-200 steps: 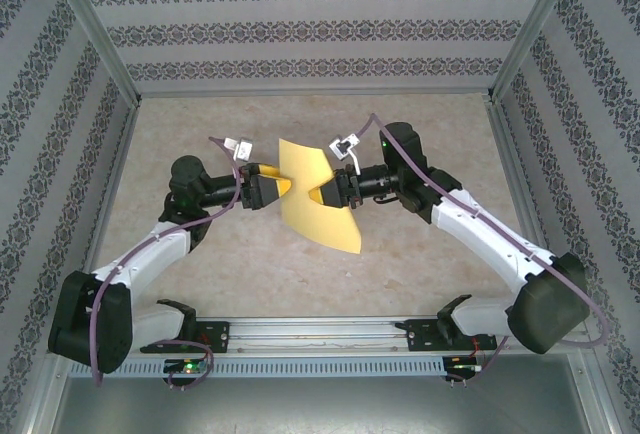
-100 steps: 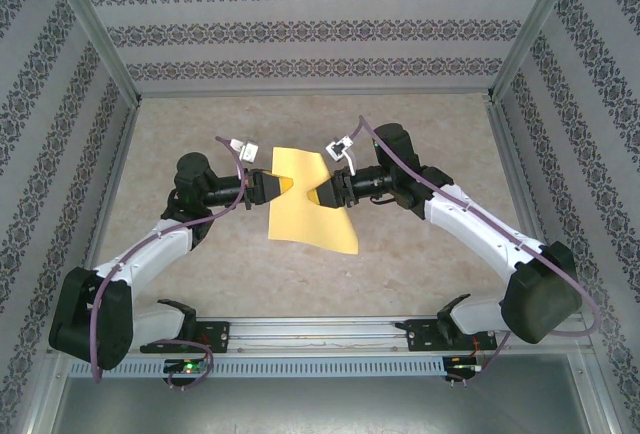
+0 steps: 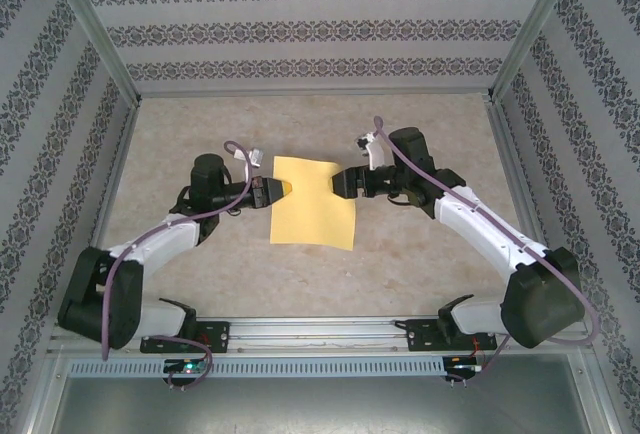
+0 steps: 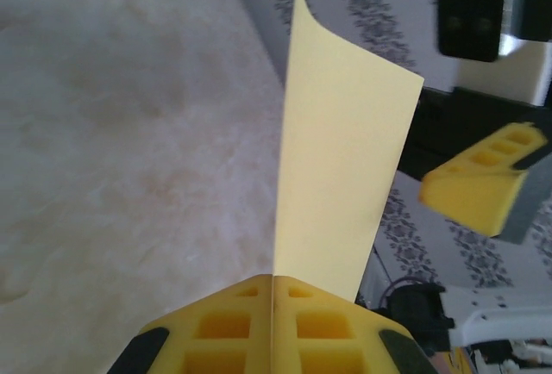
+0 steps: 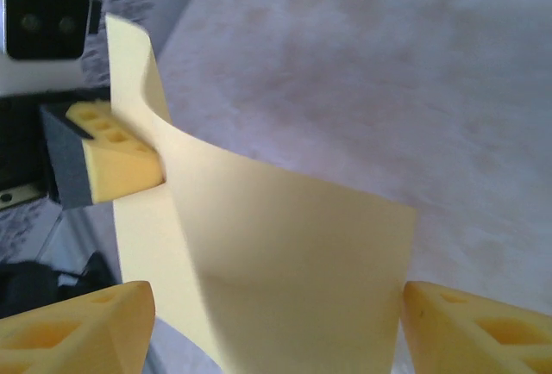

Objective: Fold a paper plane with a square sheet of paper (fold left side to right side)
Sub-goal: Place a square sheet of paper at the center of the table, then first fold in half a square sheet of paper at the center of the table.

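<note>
Over the table (image 3: 430, 144), our left gripper (image 3: 272, 191) pinched the paper (image 3: 312, 212) at its nine-o'clock edge. The right gripper (image 3: 338, 183) gaped at three o'clock, probably holding nothing. We needed to carry that edge across, corners matched.

The paper (image 3: 312, 204) is seen as thin, smooth, matt yellow sheet, and the fingers (image 4: 224, 327) are moulded in matt yellow plastic with square cells. The table (image 3: 420, 264) is covered in a smooth, dull, beige marbled surface, and the walls (image 3: 320, 29) are faced with a matt patterned print. The arms (image 3: 480, 226) are cased in glossy white and black plastic, and the frame (image 3: 320, 326) is made of pale metal.
</note>
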Motion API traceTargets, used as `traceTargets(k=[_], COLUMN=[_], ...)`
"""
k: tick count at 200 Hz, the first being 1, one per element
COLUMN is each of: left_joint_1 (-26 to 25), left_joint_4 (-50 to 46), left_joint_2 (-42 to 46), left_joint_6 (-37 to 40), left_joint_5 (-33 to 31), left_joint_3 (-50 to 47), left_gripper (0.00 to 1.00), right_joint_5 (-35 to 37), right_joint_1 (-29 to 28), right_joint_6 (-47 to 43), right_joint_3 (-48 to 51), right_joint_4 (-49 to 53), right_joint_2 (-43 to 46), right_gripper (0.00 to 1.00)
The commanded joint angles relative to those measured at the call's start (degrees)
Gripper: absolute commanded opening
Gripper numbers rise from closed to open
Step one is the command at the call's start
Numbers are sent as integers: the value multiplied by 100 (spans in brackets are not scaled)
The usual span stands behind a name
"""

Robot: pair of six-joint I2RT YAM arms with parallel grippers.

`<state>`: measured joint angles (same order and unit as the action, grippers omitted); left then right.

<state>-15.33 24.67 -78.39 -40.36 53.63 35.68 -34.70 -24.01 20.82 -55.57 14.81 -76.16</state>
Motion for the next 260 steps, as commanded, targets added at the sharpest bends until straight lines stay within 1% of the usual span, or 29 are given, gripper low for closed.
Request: traceTargets(k=[1,15,32,56,94,98,129,149,170,215,236,260], left_joint_1=[-47,-49,-49,-49,-51,-51,-49,-51,-55,-80,-151,-330], left_joint_4=[-269,-313,-204,-221,-535,-582,-857,-839,-577,565,688,598], left_joint_2=[-492,-885,-1257,-1583,-1681,-1680,-1639,-1580,-1505,-1486,-1495,-1592], left_joint_6=[-175,-161,-138,-98,18,34,140,45,-243,-1170,-1355,-1370], left_joint_5=[-311,-417,-509,-643,-910,-922,-911,-852,-709,-271,-241,-299], left_joint_3=[-167,-163,-195,-159,-108,-93,6,36,6,-72,13,206], left_gripper=[0,0,0,0,0,0,0,6,16,34,40,46], right_joint_5=[686,806,870,754,782,788,849,909,1029,1225,1290,1224], right_joint_1=[50,46,22,-137,-400,-409,-480,-507,-543,-587,-587,-592], right_joint_6=[315,521,776,1123,1415,1423,1443,1427,1374,1287,1276,1280], right_joint_3=[255,394,522,659,576,571,514,503,512,539,539,555], right_joint_4=[134,58,-59,-444,-698,-699,-692,-612,-494,-395,-400,-532], right_joint_2=[-13,-127,-305,-678,-1459,-1515,-2026,-2265,-2415,-2648,-2714,-2758], right_gripper=[77,76,73,62,32,31,10,2,0,0,0,0])
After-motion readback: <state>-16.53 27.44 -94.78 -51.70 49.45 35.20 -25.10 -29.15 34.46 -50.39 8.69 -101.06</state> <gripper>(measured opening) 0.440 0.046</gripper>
